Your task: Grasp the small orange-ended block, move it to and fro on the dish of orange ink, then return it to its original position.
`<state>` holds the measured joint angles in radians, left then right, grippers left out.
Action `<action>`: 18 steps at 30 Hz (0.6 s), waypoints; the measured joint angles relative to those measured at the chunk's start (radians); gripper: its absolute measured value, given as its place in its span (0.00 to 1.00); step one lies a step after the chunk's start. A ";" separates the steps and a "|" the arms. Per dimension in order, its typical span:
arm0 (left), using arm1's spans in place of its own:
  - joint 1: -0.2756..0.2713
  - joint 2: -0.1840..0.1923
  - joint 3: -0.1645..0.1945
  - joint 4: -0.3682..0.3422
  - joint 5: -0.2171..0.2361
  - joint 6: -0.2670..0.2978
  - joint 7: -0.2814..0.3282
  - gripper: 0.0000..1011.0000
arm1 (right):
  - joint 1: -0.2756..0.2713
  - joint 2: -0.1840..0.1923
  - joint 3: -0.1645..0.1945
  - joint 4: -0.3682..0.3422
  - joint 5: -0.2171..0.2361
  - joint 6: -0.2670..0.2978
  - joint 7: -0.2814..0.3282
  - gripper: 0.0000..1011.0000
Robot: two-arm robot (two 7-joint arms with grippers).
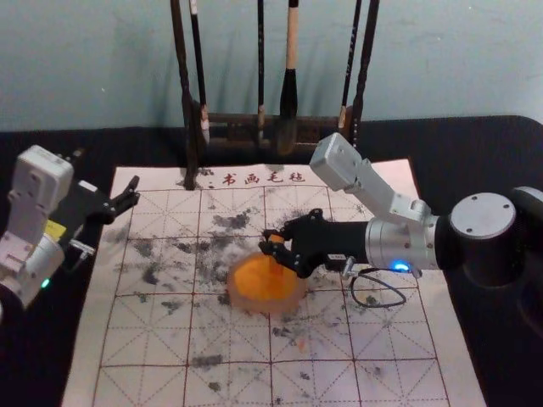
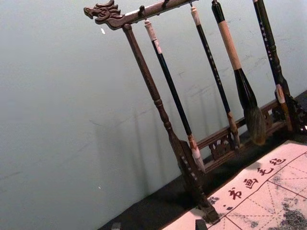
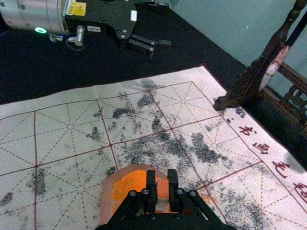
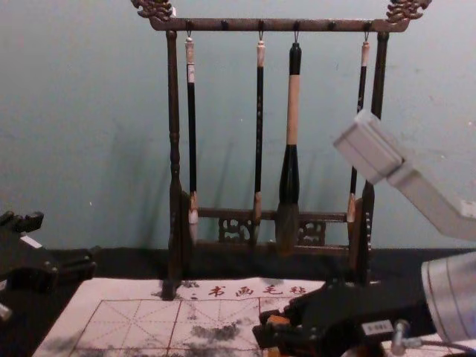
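My right gripper (image 1: 273, 243) is over the dish of orange ink (image 1: 240, 292), shut on the small block (image 1: 277, 264), whose orange part reaches down over the ink. In the right wrist view the block (image 3: 162, 188) is pinched between the fingertips of my right gripper (image 3: 162, 181), above the dish (image 3: 106, 200); whether it touches the ink cannot be told. The chest view has my right gripper (image 4: 266, 335) low at the right of centre, with orange between its fingers. Parked at the left edge, my left gripper (image 1: 129, 194) is open.
A wooden rack (image 4: 173, 149) with several hanging brushes stands behind the gridded felt mat (image 1: 144, 348). The mat carries grey ink smudges and lies on a black table cover (image 1: 475, 144). A dark cable loop (image 1: 379, 305) hangs by my right wrist.
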<state>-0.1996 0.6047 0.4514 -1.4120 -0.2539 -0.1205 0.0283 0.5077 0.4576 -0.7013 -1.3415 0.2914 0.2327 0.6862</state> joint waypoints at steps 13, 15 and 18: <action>0.000 0.000 0.000 0.000 0.000 0.000 0.000 0.99 | -0.016 0.014 -0.010 -0.028 0.009 0.004 0.009 0.13; 0.000 0.000 0.000 0.000 0.000 0.000 0.000 0.99 | -0.017 0.014 -0.012 -0.031 0.012 0.006 0.010 0.13; 0.000 0.000 0.000 0.000 0.000 0.000 0.000 0.99 | -0.017 0.013 -0.015 -0.033 0.015 0.007 0.012 0.13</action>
<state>-0.1995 0.6047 0.4514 -1.4120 -0.2539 -0.1205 0.0283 0.4906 0.4706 -0.7160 -1.3745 0.3065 0.2397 0.6982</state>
